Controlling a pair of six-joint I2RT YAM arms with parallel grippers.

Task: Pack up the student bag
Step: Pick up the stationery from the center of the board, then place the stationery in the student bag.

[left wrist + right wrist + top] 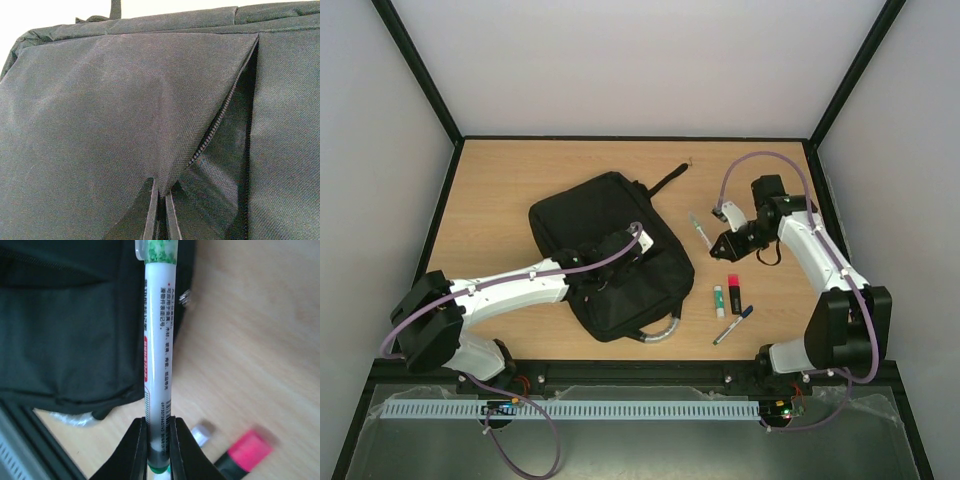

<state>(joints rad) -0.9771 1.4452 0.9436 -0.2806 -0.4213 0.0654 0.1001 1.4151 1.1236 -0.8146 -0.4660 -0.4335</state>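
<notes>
- Black fabric bag [610,255] lies on the wooden surface [510,190], left of centre.
- Left pincer [160,202] is closed, pinching the bag's zip flap.
- Right pincer [159,430] is clamped on a white pen [159,340], just right of the bag.

The bag [645,285] is big, black and made of soft cloth. It lies flat on the wooden table [500,200], near the middle, turned at a slant. Its grey loop handle [660,332] sticks out at the near edge. A black strap [665,181] points to the far side. One zipper [215,127] is open, and the cloth beside it is pulled up.
</notes>
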